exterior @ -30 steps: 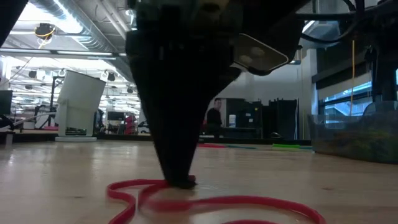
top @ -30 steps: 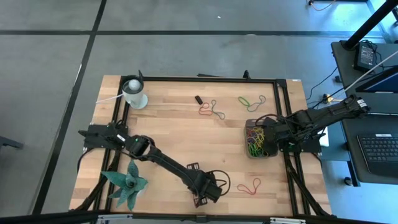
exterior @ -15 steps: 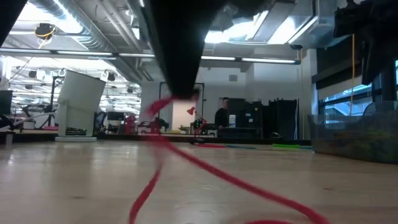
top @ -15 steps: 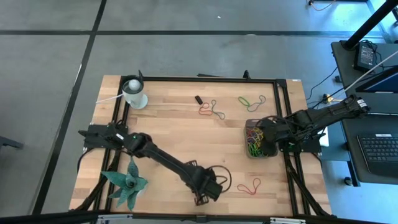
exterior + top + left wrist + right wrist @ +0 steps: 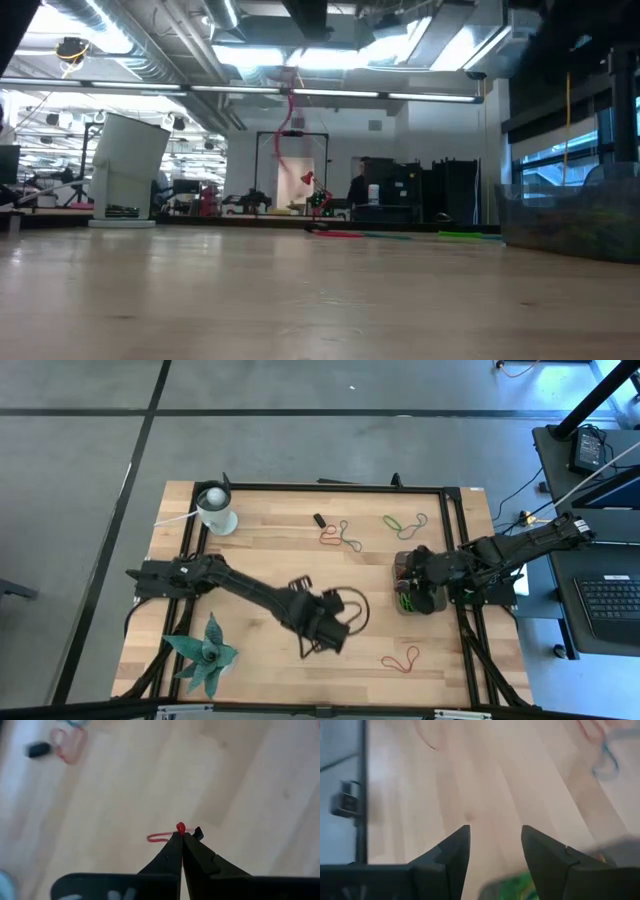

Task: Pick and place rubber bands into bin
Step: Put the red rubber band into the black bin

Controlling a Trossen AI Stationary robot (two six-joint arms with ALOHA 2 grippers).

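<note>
Left gripper (image 5: 181, 836) pinching a red rubber band (image 5: 165, 836), carrying it above the table mid-span.

Fingers are closing fully on one strand at the tips; the loop is hanging limp below in the low view (image 5: 288, 150), so it's near weightless, floppy and stretchy. A thin strand can slip out of a tip pinch, so grab bands at a single strand lying flat. Right gripper (image 5: 492, 845) is sitting fingers apart, holding nothing, over the bin (image 5: 402, 598) at the table's right edge, which is already holding a pile. Bands still lying loose: one red (image 5: 400, 660) near the front edge, several near the back edge (image 5: 340, 534).
</note>
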